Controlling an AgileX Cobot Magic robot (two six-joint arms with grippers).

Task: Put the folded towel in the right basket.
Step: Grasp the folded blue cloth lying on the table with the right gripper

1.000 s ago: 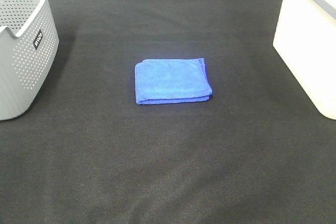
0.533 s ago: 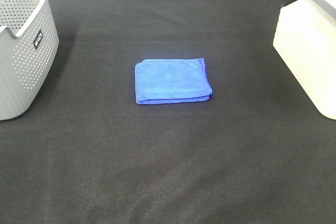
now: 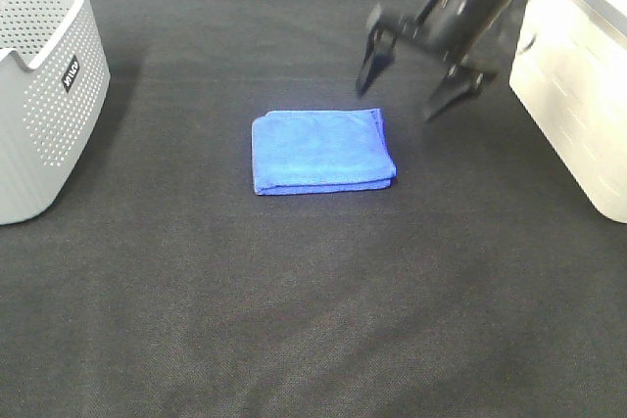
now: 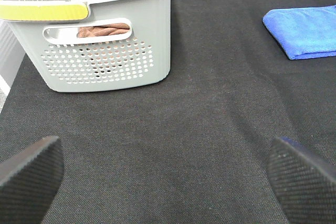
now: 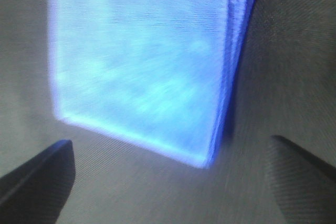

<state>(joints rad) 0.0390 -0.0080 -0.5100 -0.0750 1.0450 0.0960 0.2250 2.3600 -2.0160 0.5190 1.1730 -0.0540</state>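
Observation:
The folded blue towel [image 3: 321, 151] lies flat on the black cloth in the middle of the table. It also shows in the left wrist view [image 4: 303, 36] and, blurred, in the right wrist view [image 5: 147, 61]. My right gripper [image 3: 409, 85] is open and hangs just above the towel's far right corner, empty. The right basket [image 3: 578, 85] is white and stands at the right edge. My left gripper [image 4: 163, 171] is open and empty, well above the cloth near the grey basket; it is out of the exterior view.
A grey perforated basket [image 3: 44, 85] stands at the far left; the left wrist view shows it [image 4: 105, 35] holding brown and grey cloths. The black cloth [image 3: 313, 301] covers the whole table.
My right arm has come in from the upper right and dropped with its gripper open to just above the towel's far right corner. The towel has not moved.

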